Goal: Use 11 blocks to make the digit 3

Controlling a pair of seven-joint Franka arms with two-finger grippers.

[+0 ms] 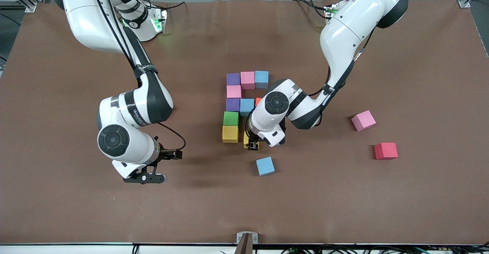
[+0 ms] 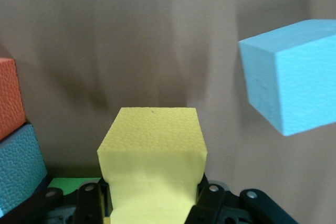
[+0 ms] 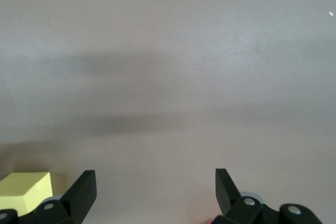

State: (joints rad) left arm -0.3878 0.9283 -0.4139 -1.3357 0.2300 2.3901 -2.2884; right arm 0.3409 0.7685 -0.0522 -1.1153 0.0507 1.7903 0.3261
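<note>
The blocks form a partial figure mid-table: purple [image 1: 233,79], pink [image 1: 247,80] and light blue [image 1: 261,79] in a row. Nearer the camera come pink [image 1: 233,91], purple [image 1: 232,104], light blue [image 1: 246,106], orange [image 1: 258,101] mostly hidden by the left arm, green [image 1: 231,118] and yellow [image 1: 230,133]. My left gripper [image 1: 252,145] is shut on a second yellow block [image 2: 152,145], low beside the first yellow one. A loose light blue block [image 1: 265,166] lies nearer the camera and also shows in the left wrist view [image 2: 294,77]. My right gripper [image 1: 153,177] is open and empty.
A loose pink cube [image 1: 363,120] and a red cube [image 1: 386,151] lie toward the left arm's end of the table. The right arm moves over bare brown cloth on its own side. The right wrist view shows a yellow block's corner [image 3: 23,190].
</note>
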